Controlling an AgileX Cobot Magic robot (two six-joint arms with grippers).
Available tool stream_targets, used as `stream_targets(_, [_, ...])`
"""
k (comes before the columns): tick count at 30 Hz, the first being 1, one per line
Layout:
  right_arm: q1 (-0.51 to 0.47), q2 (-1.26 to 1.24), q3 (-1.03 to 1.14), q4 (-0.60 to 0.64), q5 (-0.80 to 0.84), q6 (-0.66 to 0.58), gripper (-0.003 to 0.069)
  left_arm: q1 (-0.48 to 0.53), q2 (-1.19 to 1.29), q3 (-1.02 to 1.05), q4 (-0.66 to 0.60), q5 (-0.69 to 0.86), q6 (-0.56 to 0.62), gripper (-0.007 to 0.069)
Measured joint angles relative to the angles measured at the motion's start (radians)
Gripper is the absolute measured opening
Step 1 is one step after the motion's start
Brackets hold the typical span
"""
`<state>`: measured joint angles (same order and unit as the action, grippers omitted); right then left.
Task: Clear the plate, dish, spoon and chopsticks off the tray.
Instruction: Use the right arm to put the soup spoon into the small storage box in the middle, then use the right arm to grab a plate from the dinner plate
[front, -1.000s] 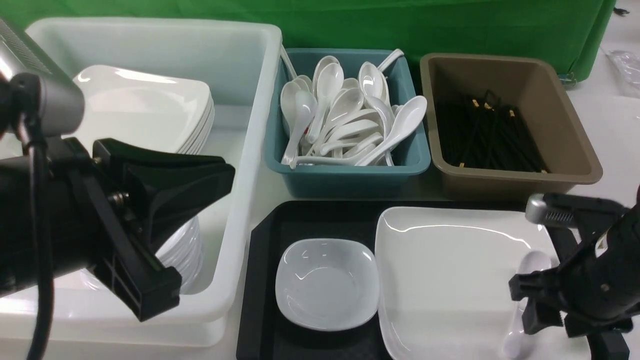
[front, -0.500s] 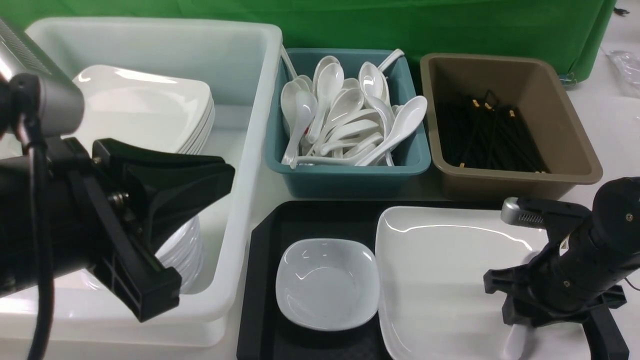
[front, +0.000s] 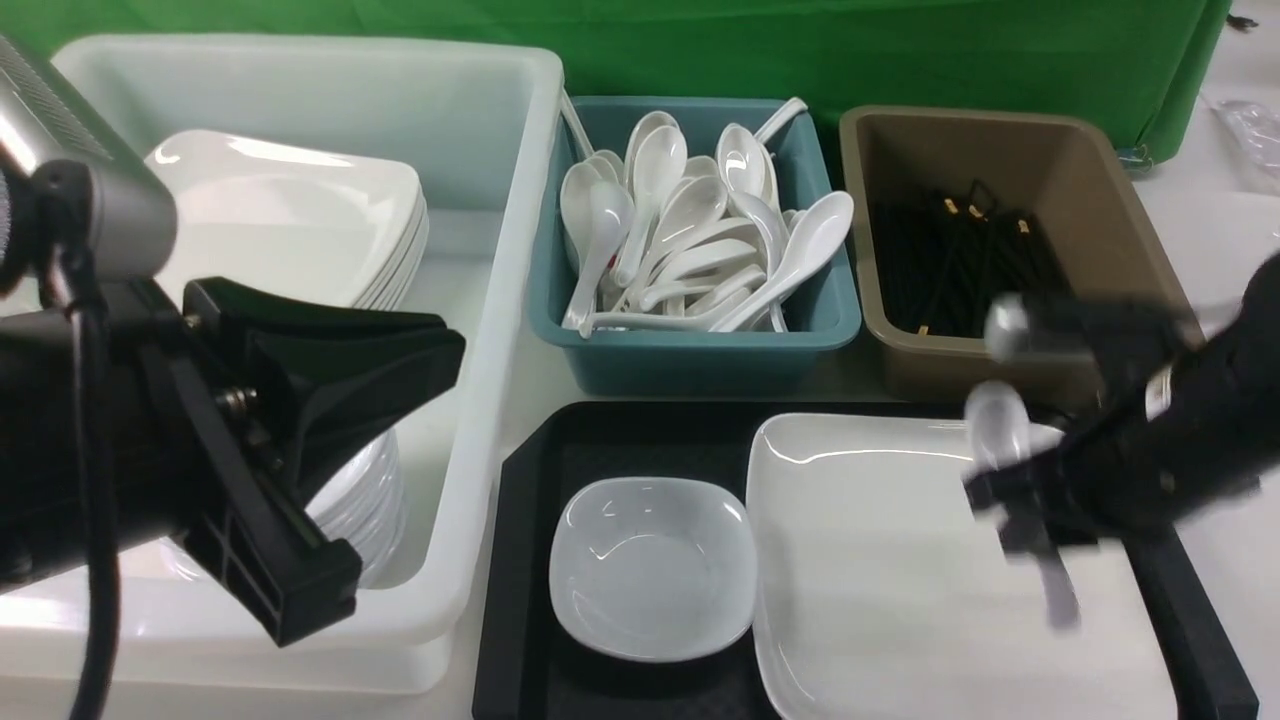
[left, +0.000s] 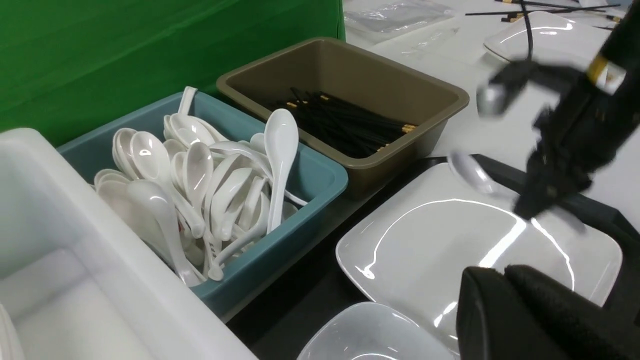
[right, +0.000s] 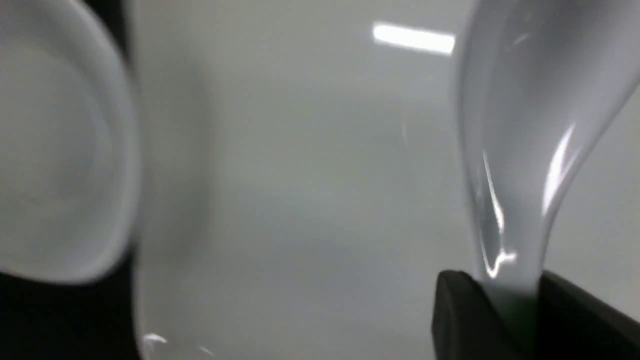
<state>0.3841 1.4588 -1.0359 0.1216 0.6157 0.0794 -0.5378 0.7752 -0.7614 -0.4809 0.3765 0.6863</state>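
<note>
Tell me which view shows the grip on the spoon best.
The right wrist view: close up, the right hand pinches the spoon by its handle. The front view shows the spoon as a blur over the plate; the left wrist view shows its blurred bowl, with the grip unclear.

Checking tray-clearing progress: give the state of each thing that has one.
Large flat white plate: on black plastic tray, bare.
Small white square dish: on tray, empty.
Glossy white soup spoon: held by handle above plate.
Right gripper: shut on spoon.
Left gripper: shut, empty.
</note>
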Motion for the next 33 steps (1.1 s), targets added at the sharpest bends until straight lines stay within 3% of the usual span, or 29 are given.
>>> stream_targets(7, [0.059, 0.147, -0.309, 0.007, -0.326, -0.037, 0.0166, 0.0, 0.0, 0.0, 0.007, -0.016, 0.002, 0.0017])
stream_targets(12, [0.054, 0.386, -0.518, 0.004, -0.4, -0.04, 0.0175, 0.0, 0.0, 0.0, 0.007, -0.016, 0.003, 0.0017])
stream_targets(16, [0.051, 0.512, -0.623, 0.004, -0.38, -0.036, 0.0286, 0.0, 0.0, 0.0, 0.008, -0.016, 0.003, 0.0017])
stream_targets(18, [0.049, 0.557, -0.674, 0.003, -0.307, -0.039, 0.0427, 0.0, 0.0, 0.0, 0.011, -0.015, 0.003, 0.0017])
stream_targets(21, [0.049, 0.539, -0.701, -0.001, -0.201, -0.058, 0.0484, 0.0, 0.0, 0.0, 0.026, -0.011, 0.003, 0.0017])
stream_targets(23, [0.049, 0.52, -0.703, -0.001, -0.165, -0.07, 0.0478, 0.0, 0.0, 0.0, 0.029, -0.011, 0.003, 0.0017])
stream_targets(29, [0.1, 0.292, -0.632, -0.044, 0.156, -0.155, 0.0224, 0.0, 0.0, 0.0, 0.041, -0.001, 0.003, 0.0017])
stream_targets(33, [0.232, 0.151, -0.402, -0.114, 0.25, -0.121, 0.0193, 0.0, 0.0, 0.0, 0.041, 0.011, 0.005, 0.0017])
